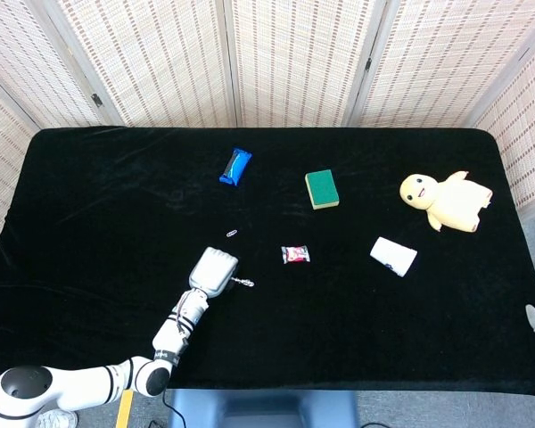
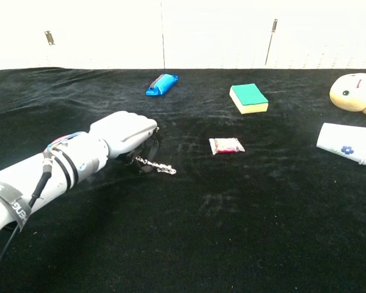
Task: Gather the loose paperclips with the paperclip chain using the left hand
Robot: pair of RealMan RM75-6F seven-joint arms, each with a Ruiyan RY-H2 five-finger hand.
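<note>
My left hand (image 2: 125,133) wears a smooth pale-grey shell with darker fingers (image 2: 147,148) tucked beneath. Its forearm (image 2: 55,170) is white and glossy, ringed by black bands, with thin coloured wires at the wrist and a black cable trailing alongside. A black strap carries white lettering.
</note>
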